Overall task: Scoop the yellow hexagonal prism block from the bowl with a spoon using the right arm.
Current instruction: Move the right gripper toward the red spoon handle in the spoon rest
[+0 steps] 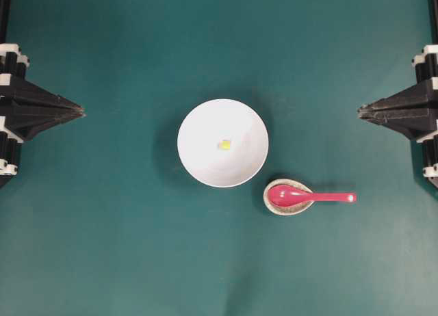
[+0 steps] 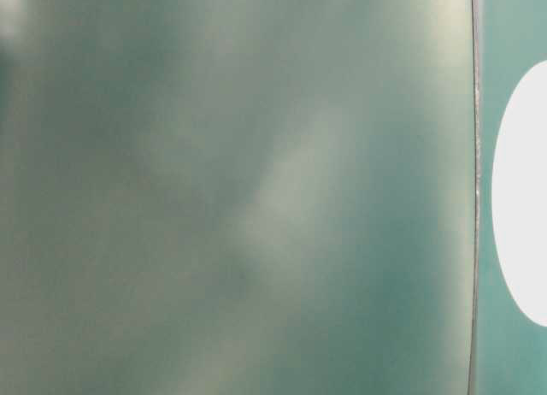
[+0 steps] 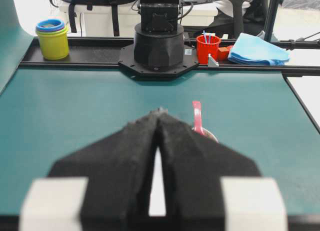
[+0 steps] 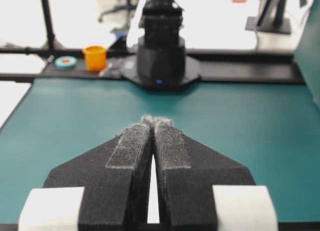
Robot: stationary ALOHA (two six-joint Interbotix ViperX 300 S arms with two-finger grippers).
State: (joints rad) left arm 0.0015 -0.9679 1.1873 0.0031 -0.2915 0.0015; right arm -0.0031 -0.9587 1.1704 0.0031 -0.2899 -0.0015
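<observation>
Overhead view: the yellow hexagonal prism block (image 1: 225, 144) lies inside the white bowl (image 1: 198, 121). Just beside the bowl, the spoon (image 1: 301, 196) rests in a speckled dish (image 1: 271, 206). My right gripper (image 1: 360, 111) and left gripper (image 1: 81, 112) sit well apart from the bowl, fingers pressed together, empty.

The white glossy bowl (image 1: 223, 143) sits upright near the middle of the teal mat. The tiny yellow hexagonal prism block (image 1: 225, 144) lies on its floor, roughly at the centre. Just beside the bowl's lower right rim, the red-pink spoon (image 1: 308, 196) rests with its deep scoop facing up and its short handle pointing right, level with the mat.
</observation>
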